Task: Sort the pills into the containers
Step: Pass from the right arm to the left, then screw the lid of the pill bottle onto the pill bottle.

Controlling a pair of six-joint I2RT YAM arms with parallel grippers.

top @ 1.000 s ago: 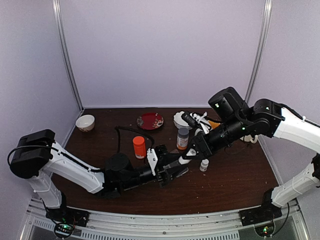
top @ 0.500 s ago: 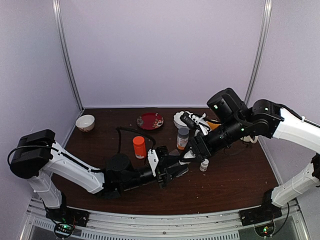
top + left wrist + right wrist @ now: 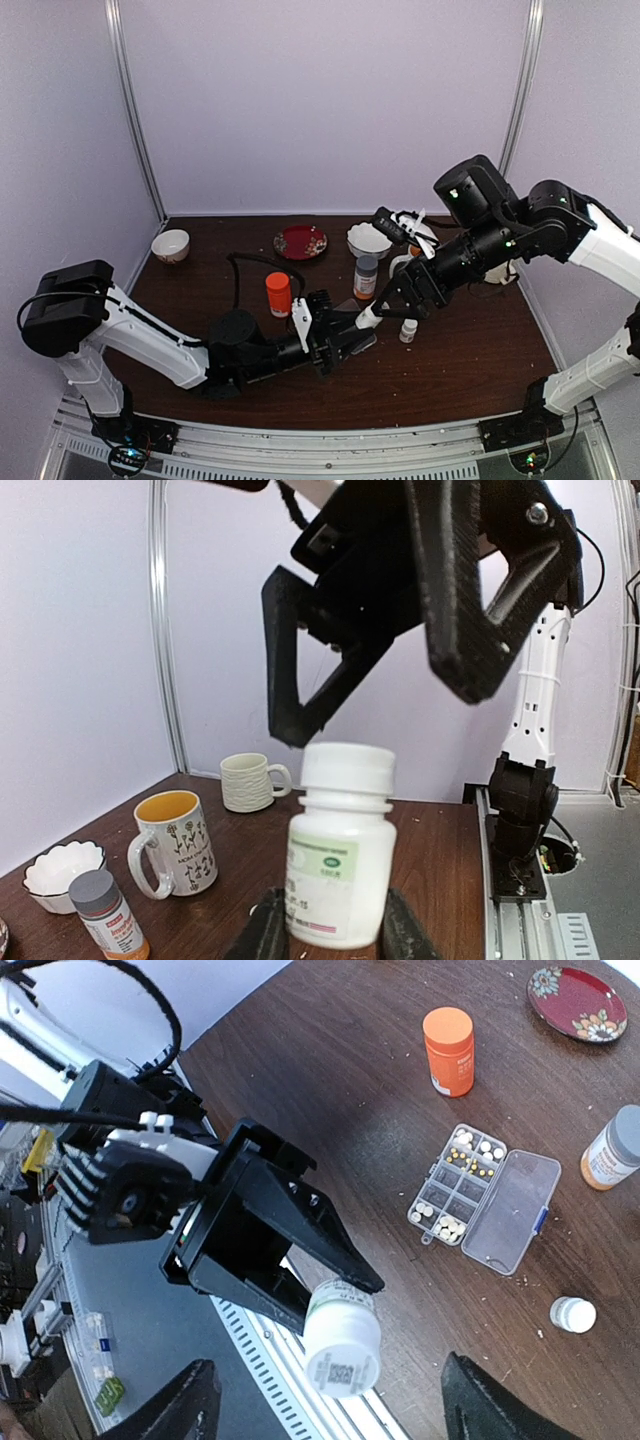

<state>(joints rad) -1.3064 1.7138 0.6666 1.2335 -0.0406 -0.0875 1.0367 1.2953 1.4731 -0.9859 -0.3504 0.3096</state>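
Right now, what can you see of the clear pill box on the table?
The pill box is a clear plastic rectangle lying flat on the dark wooden table. Its hinged lid is swung fully open, resting beside the cells. A small blue part sits on the lid's outer edge. End cells hold white and yellowish pills; middle ones look empty. No jaws touch it.

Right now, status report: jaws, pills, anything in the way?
Left gripper: jaws shut on white bottle, cap on. Right gripper: jaws open above the cap. Pill box open, pills in several cells. Orange bottle nearby.
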